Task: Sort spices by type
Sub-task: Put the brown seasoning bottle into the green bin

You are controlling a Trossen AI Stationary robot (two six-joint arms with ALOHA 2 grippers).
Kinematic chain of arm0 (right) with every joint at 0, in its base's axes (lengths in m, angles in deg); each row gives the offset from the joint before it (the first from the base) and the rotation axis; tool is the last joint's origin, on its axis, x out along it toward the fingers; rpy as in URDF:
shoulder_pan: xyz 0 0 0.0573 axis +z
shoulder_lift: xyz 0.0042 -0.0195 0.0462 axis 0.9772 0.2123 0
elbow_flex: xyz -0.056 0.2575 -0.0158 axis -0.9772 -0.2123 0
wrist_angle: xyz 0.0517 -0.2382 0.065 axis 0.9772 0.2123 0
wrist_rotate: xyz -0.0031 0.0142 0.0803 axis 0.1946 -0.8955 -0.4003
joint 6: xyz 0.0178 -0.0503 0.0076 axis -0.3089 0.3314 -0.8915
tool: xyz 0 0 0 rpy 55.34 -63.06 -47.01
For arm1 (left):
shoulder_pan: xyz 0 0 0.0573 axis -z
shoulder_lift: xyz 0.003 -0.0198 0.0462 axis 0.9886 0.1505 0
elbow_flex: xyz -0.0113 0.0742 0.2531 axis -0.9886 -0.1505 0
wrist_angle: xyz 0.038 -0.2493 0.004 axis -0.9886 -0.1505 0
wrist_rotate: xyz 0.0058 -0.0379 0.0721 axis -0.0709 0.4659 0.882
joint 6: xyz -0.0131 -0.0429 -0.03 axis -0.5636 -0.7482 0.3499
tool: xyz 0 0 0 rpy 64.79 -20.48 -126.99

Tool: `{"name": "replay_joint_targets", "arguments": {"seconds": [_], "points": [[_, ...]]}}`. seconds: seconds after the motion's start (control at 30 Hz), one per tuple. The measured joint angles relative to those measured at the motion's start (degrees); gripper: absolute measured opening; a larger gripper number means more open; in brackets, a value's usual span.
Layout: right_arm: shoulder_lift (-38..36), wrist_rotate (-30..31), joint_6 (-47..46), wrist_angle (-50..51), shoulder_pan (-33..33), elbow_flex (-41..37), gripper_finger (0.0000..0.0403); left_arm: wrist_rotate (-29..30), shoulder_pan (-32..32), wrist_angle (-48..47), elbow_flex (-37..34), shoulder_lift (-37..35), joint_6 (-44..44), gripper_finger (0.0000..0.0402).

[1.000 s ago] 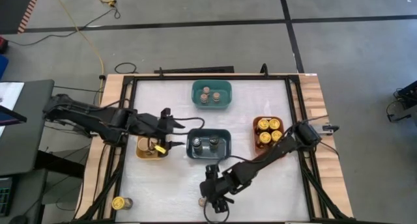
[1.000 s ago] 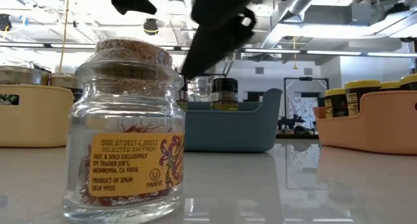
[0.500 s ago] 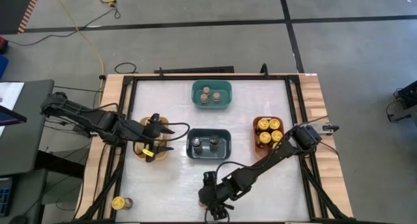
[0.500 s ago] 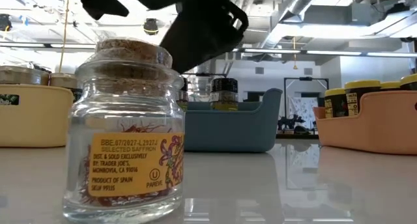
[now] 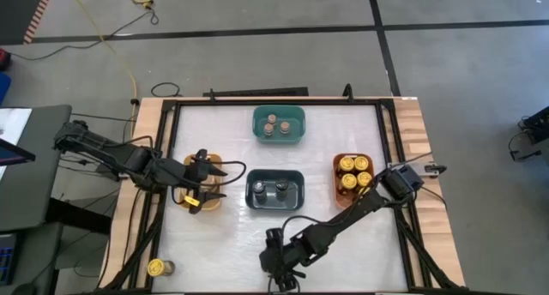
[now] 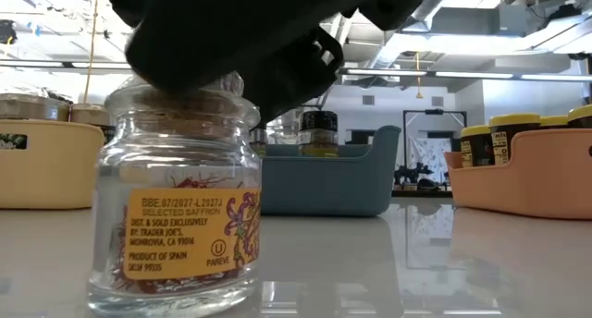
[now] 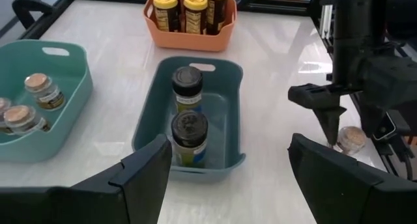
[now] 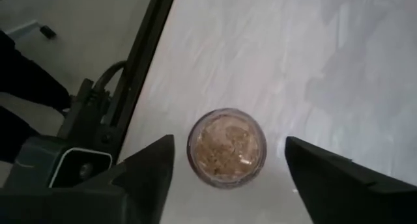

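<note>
A glass saffron jar (image 6: 176, 207) with a cork top (image 8: 226, 146) stands upright on the white table near its front edge. My right gripper (image 8: 228, 162) is open and points steeply down over the jar. Its fingers stand on either side of the cork, with a gap showing on each side. In the low view the dark gripper (image 6: 231, 41) covers most of the cork. My left gripper (image 5: 204, 192) is open and holds nothing, high over the yellow bin (image 5: 190, 201). It looks toward the dark-blue bin (image 7: 150, 129).
The dark-blue bin (image 5: 274, 190) holds two dark-lidded jars. The teal bin (image 5: 279, 123) at the far side holds small cork-topped jars, and the orange bin (image 5: 352, 175) holds yellow-lidded jars. One yellow-lidded jar (image 5: 157, 267) stands at the near left corner. Black frame rails run along the table's edges.
My right gripper has come down and a little toward the near edge, until its fingers are around the saffron jar's cork; the jar has not moved. My left gripper has drawn back toward the table's left and near edges, from beside the dark-blue bin to over the yellow bin.
</note>
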Motion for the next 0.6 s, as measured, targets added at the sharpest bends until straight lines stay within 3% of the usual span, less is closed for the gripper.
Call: {"name": "replay_joint_targets", "arguments": {"seconds": [0.2,0.6], "points": [[0.00,0.00,-0.07,-0.17,-0.03,0.04,0.0268,0.10,-0.02,-1.01,0.00,-0.04,0.09,0.0297],[0.00,0.00,-0.14,0.16,-0.03,0.04,0.0227,0.17,-0.02,-1.40,0.00,-0.04,0.24,0.0297]]}}
